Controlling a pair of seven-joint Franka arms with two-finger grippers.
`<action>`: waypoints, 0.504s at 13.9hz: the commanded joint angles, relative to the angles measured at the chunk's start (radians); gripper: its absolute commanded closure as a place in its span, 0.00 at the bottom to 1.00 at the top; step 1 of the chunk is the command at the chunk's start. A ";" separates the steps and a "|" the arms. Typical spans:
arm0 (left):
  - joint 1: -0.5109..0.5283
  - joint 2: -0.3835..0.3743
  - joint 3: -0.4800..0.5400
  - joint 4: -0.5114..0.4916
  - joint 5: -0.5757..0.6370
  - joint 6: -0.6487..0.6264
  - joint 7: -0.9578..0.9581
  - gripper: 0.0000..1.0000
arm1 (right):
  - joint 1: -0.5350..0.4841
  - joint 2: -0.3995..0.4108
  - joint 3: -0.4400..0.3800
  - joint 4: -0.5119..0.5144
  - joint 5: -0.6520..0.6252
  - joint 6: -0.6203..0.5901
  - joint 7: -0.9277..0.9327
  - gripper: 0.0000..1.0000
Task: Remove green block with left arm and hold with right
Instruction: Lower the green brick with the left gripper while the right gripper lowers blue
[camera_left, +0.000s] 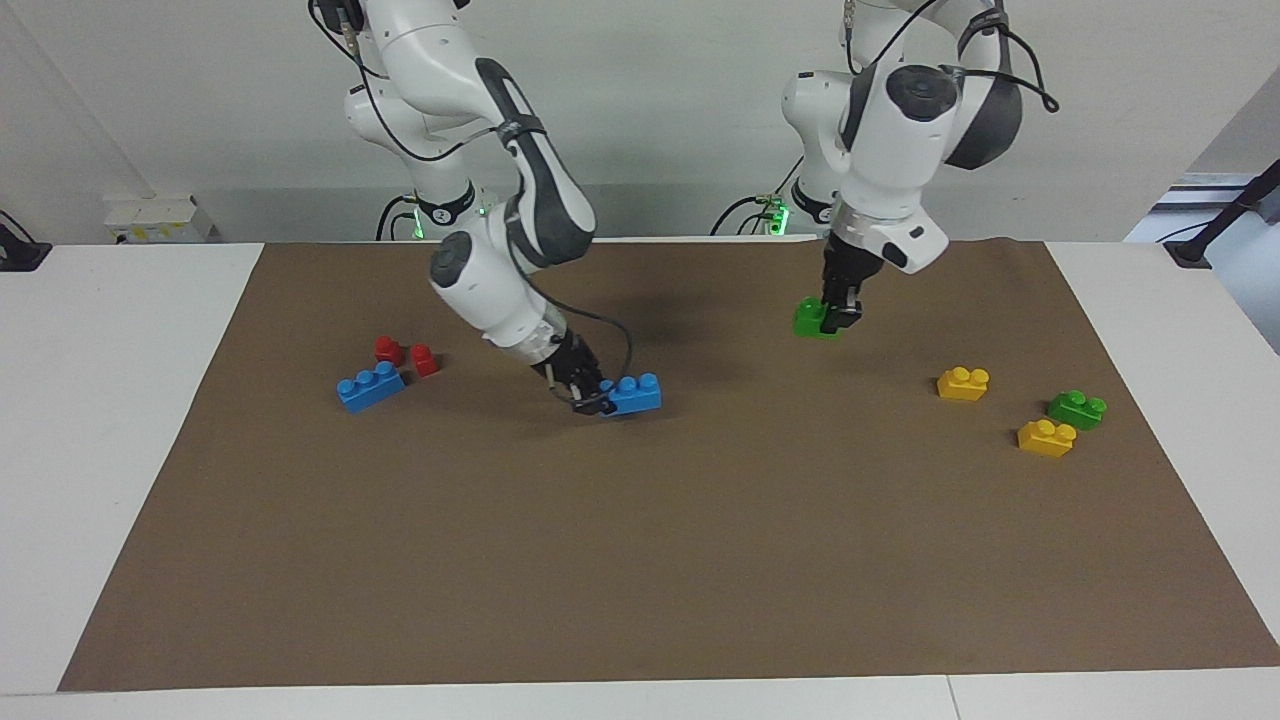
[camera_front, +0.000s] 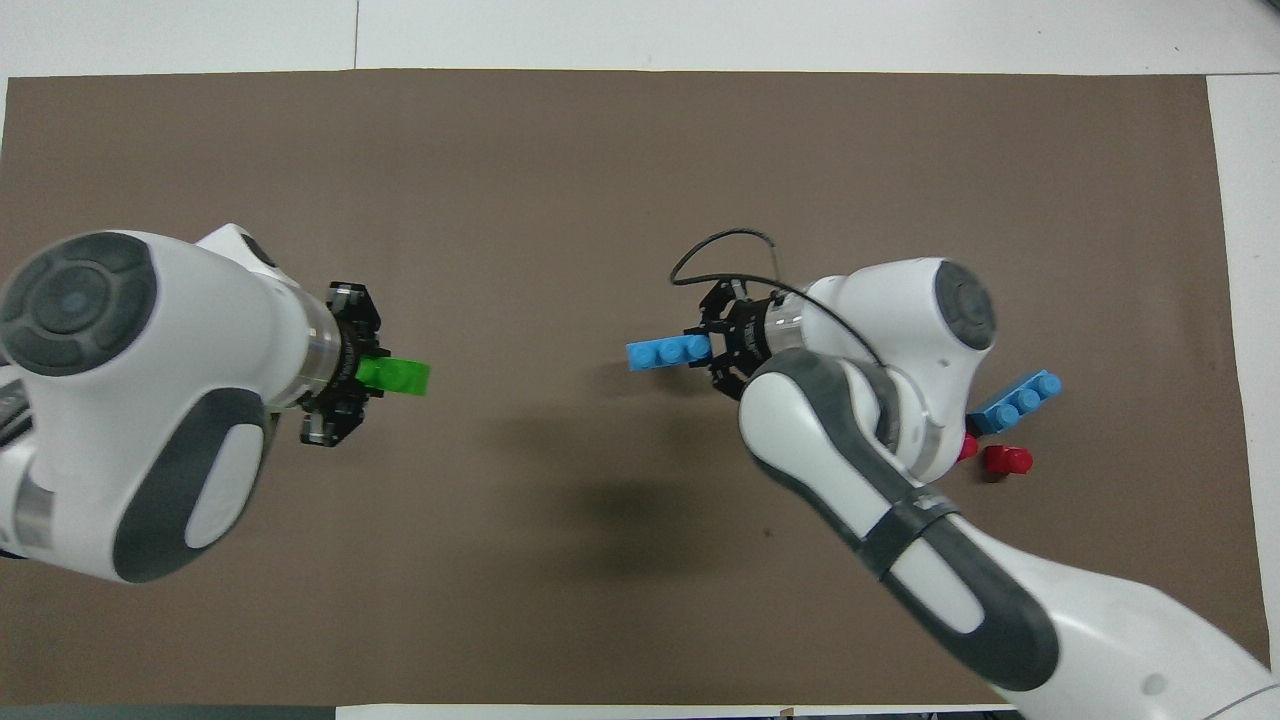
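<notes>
The left tool (camera_left: 838, 312) pinches the green block (camera_left: 812, 318) in the air over the brown mat (camera_left: 700, 560), toward the left arm's end. The block looks light, rigid and smooth; its flat sides give the surest hold. The right tool (camera_left: 590, 398) clamps one end of the blue brick (camera_left: 635, 393). Open mat lies between them.
</notes>
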 joint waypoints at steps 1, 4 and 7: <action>0.115 0.007 -0.008 0.010 -0.021 -0.022 0.219 1.00 | -0.201 -0.022 0.012 0.023 -0.056 -0.155 -0.219 1.00; 0.222 0.030 -0.008 0.010 -0.021 0.039 0.381 1.00 | -0.369 -0.011 0.013 0.017 -0.076 -0.216 -0.284 1.00; 0.287 0.117 -0.007 0.010 -0.021 0.169 0.483 1.00 | -0.439 0.045 0.013 0.015 -0.090 -0.217 -0.375 1.00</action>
